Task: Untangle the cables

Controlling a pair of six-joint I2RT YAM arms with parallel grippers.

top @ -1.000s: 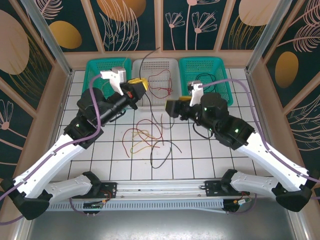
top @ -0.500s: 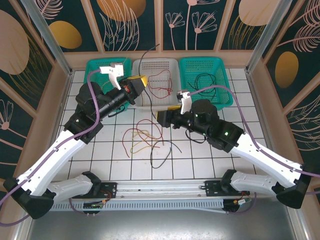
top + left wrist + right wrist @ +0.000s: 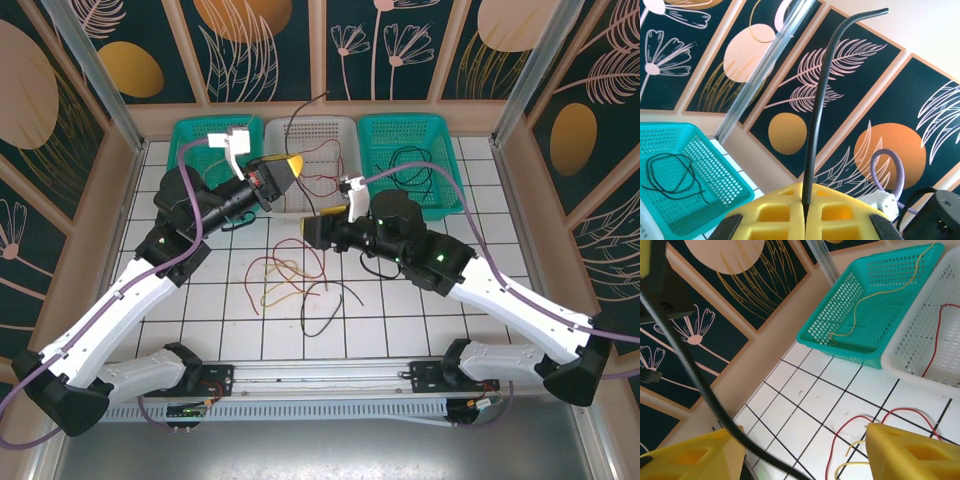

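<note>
Right claw [image 3: 805, 442] now further left, jaws apart astride the black cable [image 3: 690, 375]; left claw [image 3: 804, 202] clamped on it.

From the left wrist, the left pincer [image 3: 805, 212] was cropped by the bottom edge, and the held black cable [image 3: 816, 115] ended in the seam between its yellow pads [image 3: 767, 216], its lower run hidden. The right teal basket [image 3: 715, 167] ran off the left and bottom edges. From the right wrist, a blurred black cable [image 3: 695, 385] ran out of the picture at top left and bottom; whether it touched the right pincer [image 3: 800, 440] could not be told. The white basket [image 3: 912, 357] and its red cable [image 3: 936, 337] were cut by the right edge. From above, the left arm [image 3: 140, 280] covered part of the left teal basket [image 3: 195, 135].
</note>
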